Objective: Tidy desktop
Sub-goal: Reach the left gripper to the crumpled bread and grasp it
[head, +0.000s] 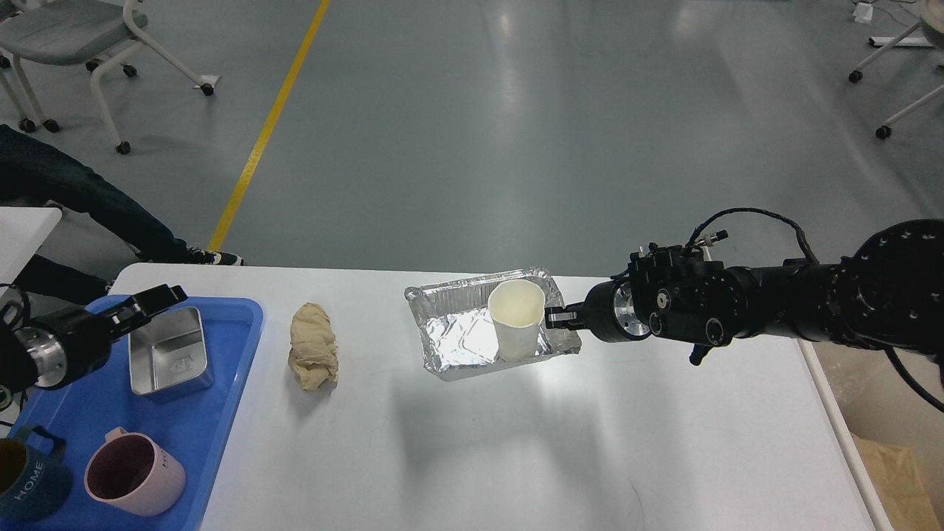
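My right gripper holds a crumpled foil tray (457, 339) up above the back middle of the white desktop, with a cream paper cup (515, 318) standing upright in its right end. My right gripper (558, 318) comes in from the right and is shut on the foil tray's right rim, beside the cup. A crumpled beige paper wad (313, 356) lies left of the foil tray. My left gripper (151, 301) hovers over the back edge of the blue tray (221, 413), next to a steel box (168, 351); I cannot tell its fingers apart.
The blue tray at the left also holds a pink mug (134, 472) and a dark blue mug (26, 479). A brown paper bag (896, 479) stands on the floor past the desktop's right edge. Chairs stand on the grey floor behind.
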Controlling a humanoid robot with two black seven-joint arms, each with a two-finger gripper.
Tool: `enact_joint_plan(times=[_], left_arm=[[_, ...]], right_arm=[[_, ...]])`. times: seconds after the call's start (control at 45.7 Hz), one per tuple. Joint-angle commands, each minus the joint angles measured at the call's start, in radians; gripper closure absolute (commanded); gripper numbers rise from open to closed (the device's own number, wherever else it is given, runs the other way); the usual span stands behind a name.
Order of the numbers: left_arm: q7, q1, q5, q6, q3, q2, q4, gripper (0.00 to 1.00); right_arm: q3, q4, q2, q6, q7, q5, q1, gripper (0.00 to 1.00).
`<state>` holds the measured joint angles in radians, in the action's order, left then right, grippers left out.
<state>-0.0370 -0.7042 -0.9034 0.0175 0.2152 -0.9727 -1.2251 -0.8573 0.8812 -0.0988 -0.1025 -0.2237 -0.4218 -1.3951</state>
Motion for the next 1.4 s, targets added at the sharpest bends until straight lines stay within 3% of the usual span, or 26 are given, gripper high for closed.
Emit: enact_joint_plan(times=[0.0, 0.547, 0.7, 0.787, 1.006, 1.137, 1.378], left_arm=[[-0.001, -0.018, -0.002, 0.033, 0.0, 0.106, 0.074, 0.18], [-0.009, -0.084, -0.051, 0.067, -0.16, 0.4, 0.294, 0.15], [-0.012, -0.086, -0.052, 0.093, -0.163, 0.477, 0.372, 0.19], [-0.012, -0.086, -0.052, 0.098, -0.177, 0.509, 0.397, 0.3], [-0.023, -0.104, -0.048, 0.104, -0.255, 0.539, 0.435, 0.73], [-0.079, -0.107, -0.035, 0.105, -0.249, 0.539, 0.437, 0.83], [-0.092, -0.13, -0.034, 0.144, -0.254, 0.516, 0.421, 0.96]], right_arm=[[0.0, -0.001, 0.001, 0.0, -0.002, 0.0, 0.001, 1.0], [0.0, -0.001, -0.002, 0.014, -0.013, 0.0, 0.016, 1.0], [0.001, -0.001, -0.009, 0.015, -0.016, 0.0, 0.019, 1.0], [0.001, -0.001, -0.009, 0.014, -0.016, 0.0, 0.024, 1.0], [0.001, -0.002, -0.018, 0.015, -0.016, 0.0, 0.025, 1.0], [0.001, -0.004, -0.018, 0.015, -0.016, 0.0, 0.03, 1.0], [0.001, -0.004, -0.018, 0.015, -0.016, 0.0, 0.03, 1.0]])
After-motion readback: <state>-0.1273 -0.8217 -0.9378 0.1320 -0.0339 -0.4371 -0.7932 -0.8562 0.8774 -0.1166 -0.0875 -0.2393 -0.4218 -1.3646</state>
